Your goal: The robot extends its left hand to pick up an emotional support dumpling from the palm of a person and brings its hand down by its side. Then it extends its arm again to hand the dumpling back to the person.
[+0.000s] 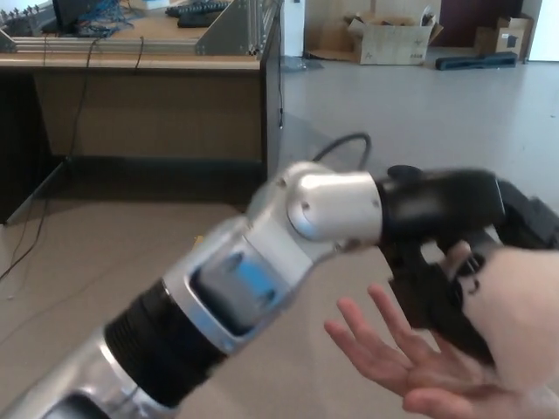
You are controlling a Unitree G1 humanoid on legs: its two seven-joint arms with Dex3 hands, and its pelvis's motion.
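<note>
My left hand (pixel 454 262) is closed around the emotional support dumpling (pixel 522 323), black fingers (pixel 437 305) wrapped over its near side, the pale, soft, rounded body bulging out toward the picture's right. The dumpling hangs directly above the person's hand (pixel 402 362), which lies palm up with fingers spread, and seems to be touching or nearly touching the palm at its lower edge; I cannot tell which. My silver and black left arm (pixel 253 288) stretches in from the lower left and fills most of the view. To do this hand-back well, I judge that I should settle the dumpling squarely into the middle of the palm, let it rest there with its weight taken, and only then spread my fingers slowly and draw upward, so the soft thing does not roll off the fingertips or get dragged along. Much is hard to read: the dumpling is blurred and cut by the right edge, my thumb is hidden behind it, the person's wrist runs out of frame, and my right hand does not show. Behind, a wooden desk (pixel 131 87) and a cardboard box (pixel 393 39) stand on the floor (pixel 419 113).
</note>
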